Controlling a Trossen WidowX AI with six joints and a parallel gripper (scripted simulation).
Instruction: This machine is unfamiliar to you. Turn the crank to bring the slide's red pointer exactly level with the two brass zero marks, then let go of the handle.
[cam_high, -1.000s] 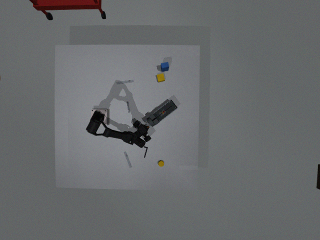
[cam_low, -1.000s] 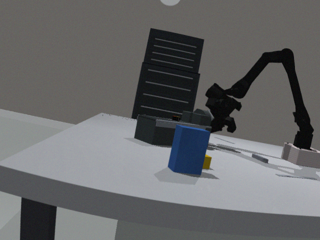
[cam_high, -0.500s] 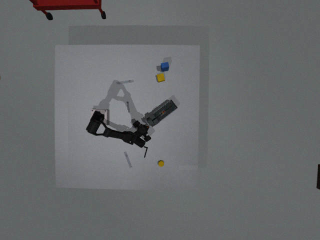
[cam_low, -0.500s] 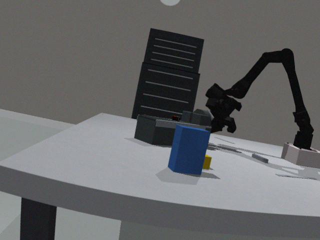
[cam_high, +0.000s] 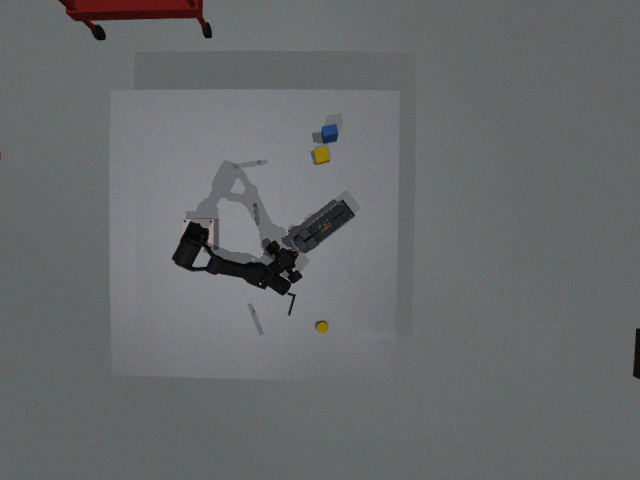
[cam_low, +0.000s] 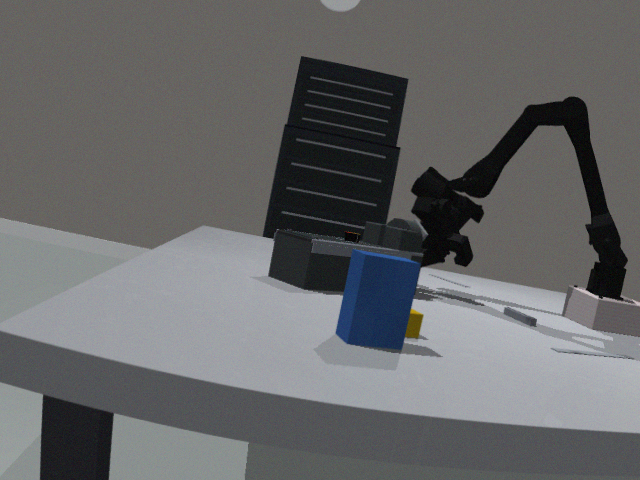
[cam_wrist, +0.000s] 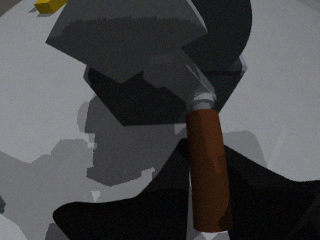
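Note:
The machine is a long dark grey housing (cam_high: 336, 214) (cam_low: 292, 260) on the table, lying diagonally in the top view. A small red pointer (cam_high: 327, 224) (cam_low: 352, 236) shows on its top; the brass marks are too small to tell apart, so its level against them cannot be read. The crank's grey arm (cam_wrist: 175, 77) runs to an orange-brown handle (cam_wrist: 207, 165) (cam_high: 295, 253). My gripper (cam_wrist: 195, 143) is shut on this handle at the housing's near end, with a black finger on each side of it. In the exterior view the arm's wrist hides the handle.
A blue block (cam_high: 329, 133) (cam_low: 379, 302) and a yellow cube (cam_high: 321, 155) (cam_low: 414, 324) (cam_wrist: 50, 5) stand beyond the machine. A yellow round piece (cam_high: 322, 327) lies on the other side. A thin black angled piece (cam_high: 292, 303) and grey bars (cam_high: 255, 318) (cam_low: 520, 316) lie around the arm.

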